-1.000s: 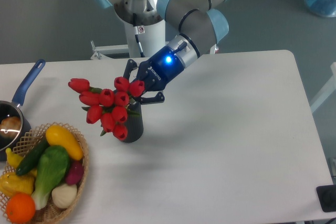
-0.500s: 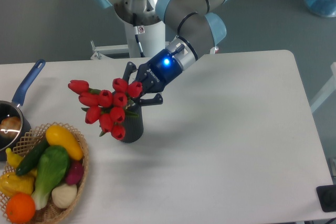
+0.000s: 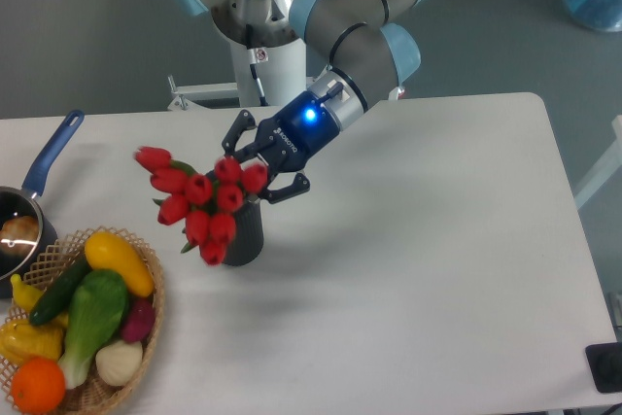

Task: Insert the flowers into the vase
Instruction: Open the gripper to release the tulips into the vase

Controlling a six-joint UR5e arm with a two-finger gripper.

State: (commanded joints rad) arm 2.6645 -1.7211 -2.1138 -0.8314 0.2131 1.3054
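The flowers (image 3: 197, 203), a bunch of red tulip buds on green stems, stand in the mouth of the black ribbed vase (image 3: 245, 237) at the table's left middle. The buds hang out to the left and look motion-blurred. My gripper (image 3: 253, 170) is right above the vase's mouth, at the back right of the bunch. Its jaws stand apart on either side of the stems and do not appear to press them. Most of the vase's mouth is hidden by the buds.
A wicker basket (image 3: 146, 258) of produce sits at the front left, close to the vase. A blue-handled saucepan (image 3: 47, 157) stands at the left edge. The white table (image 3: 437, 240) stretches to the right.
The jaws have spread apart and the bunch has slipped down a little and tilted in the vase. The arm has hardly moved.
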